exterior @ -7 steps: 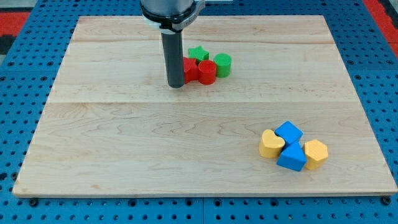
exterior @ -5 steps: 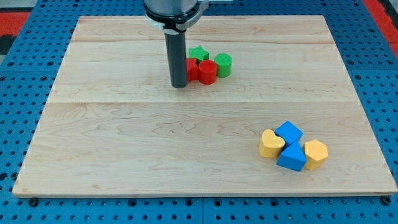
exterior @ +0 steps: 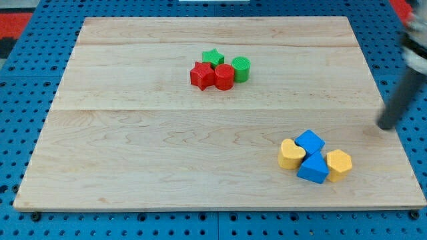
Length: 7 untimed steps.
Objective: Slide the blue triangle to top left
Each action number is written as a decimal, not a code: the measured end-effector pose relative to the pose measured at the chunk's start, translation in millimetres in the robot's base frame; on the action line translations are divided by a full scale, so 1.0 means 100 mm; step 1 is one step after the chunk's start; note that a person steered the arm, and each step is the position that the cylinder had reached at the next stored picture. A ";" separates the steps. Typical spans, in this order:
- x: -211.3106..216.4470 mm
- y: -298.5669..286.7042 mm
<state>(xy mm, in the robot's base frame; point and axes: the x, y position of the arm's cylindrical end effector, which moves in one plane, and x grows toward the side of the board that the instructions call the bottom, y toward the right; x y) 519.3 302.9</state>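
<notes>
Camera view: the blue triangle (exterior: 313,169) is seen down-left of my tip (exterior: 386,125), well apart; no fingers are fitted, so their state cannot be told.

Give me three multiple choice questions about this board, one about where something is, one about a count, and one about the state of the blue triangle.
1. Where is my tip?
A. beside the red blocks
B. near the wooden board's right edge, above and right of the blue and yellow cluster
C. at the view's bottom left

2. How many yellow blocks are there?
A. one
B. two
C. four

3. The blue triangle block is:
A. touching my tip
B. alone at top left
C. between the yellow heart block and yellow hexagon block, apart from my tip

Answers: B, the blurred rod ends there; B, only the heart and hexagon are yellow; C, bare board separates them.
</notes>
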 end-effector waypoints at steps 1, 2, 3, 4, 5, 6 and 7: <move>0.74 -0.24; 0.66 -1.14; 0.57 -2.04; 0.34 -2.39; -0.02 -3.02; -0.19 -3.80; -0.51 -3.74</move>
<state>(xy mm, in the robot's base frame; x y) 468.2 -71.5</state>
